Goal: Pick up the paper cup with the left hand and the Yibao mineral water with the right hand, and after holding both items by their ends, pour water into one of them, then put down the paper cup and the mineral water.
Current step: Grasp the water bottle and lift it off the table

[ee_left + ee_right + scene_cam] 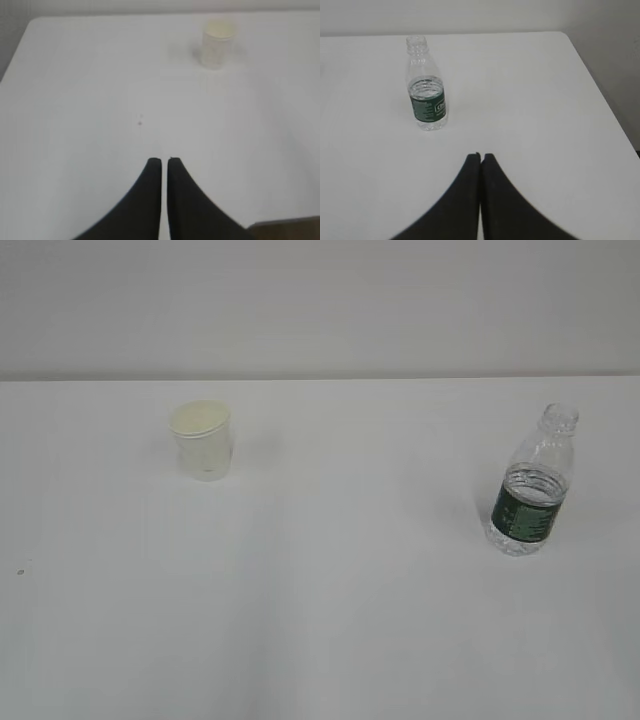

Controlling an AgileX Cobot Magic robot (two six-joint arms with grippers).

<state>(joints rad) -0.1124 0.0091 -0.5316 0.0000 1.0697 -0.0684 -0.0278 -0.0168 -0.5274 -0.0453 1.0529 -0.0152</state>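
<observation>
Both grippers are seen with jaws pressed together and nothing held: the left hand [164, 161] and right hand [480, 155] are moving well above the table. So nothing's been picked up yet. The paper cup [203, 440] is stood toward the far left, the Yibao mineral water [533, 485] near the right edge, uncapped. Jaws probably need opening first.
</observation>
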